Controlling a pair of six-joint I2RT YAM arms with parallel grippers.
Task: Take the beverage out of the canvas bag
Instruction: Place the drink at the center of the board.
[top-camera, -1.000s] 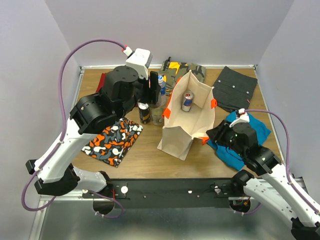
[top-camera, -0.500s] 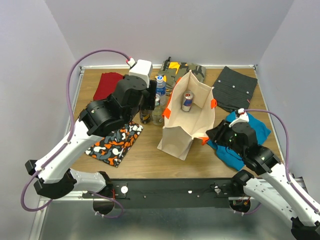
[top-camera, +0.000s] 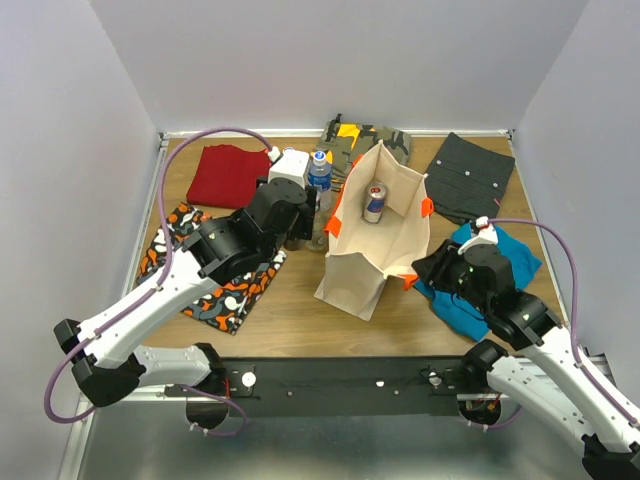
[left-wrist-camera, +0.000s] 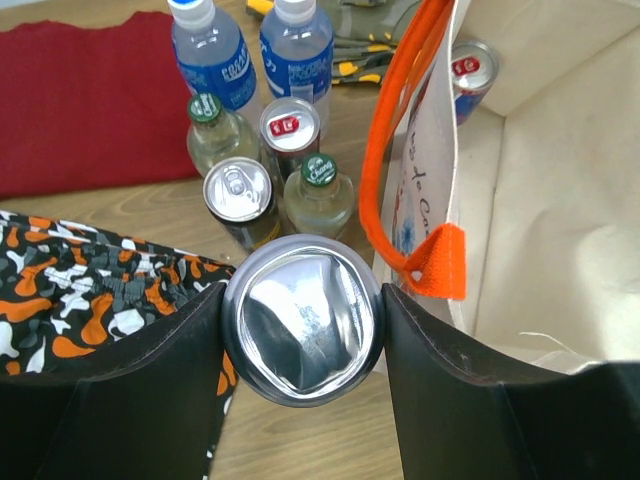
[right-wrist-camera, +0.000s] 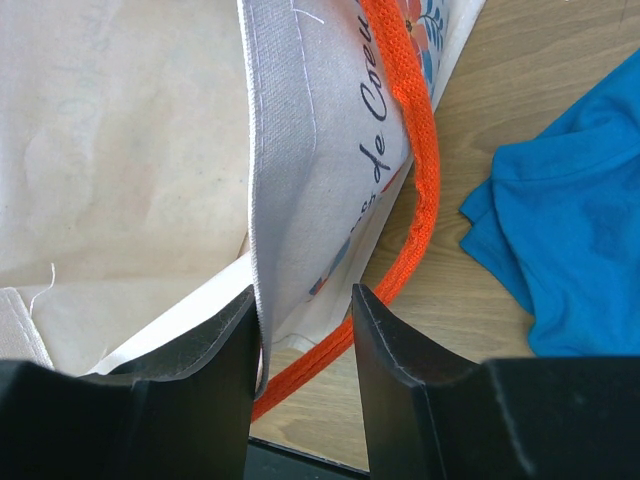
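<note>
The canvas bag (top-camera: 356, 268) is the biggest thing here. It stands open on the surface (top-camera: 300, 312). It is soft cloth, so its walls bend and flop easily. The right gripper (right-wrist-camera: 305, 300) is partly open around one wall of the bag, near the top edge, with cloth between its two fingers (right-wrist-camera: 210, 370). That looks like a good place to hold, because it should stop the bag from sliding or folding shut. A blue cloth (right-wrist-camera: 570, 230) lies off to the right of that gripper.

The left gripper (left-wrist-camera: 303, 322) is grasping a silver can (left-wrist-camera: 300, 335) by its round sides. The can's shiny end faces the wrist camera. This can is held up off the surface. Just past this gripper stands a bunch of drinks (left-wrist-camera: 290, 130), bottles and cans close together. The bag's orange handle (left-wrist-camera: 438, 262) hangs just to the right of the gripper.

One red and blue can (top-camera: 375, 203) stands upright inside the bag. It is past the left gripper and to its right, close to the bag's far wall. I think it is hard, smooth and a bit slippery, and heavy if it is full. It could dent if squeezed too hard. The best hold is probably from above, around its sides near the top, keeping clear of the soft cloth.
</note>
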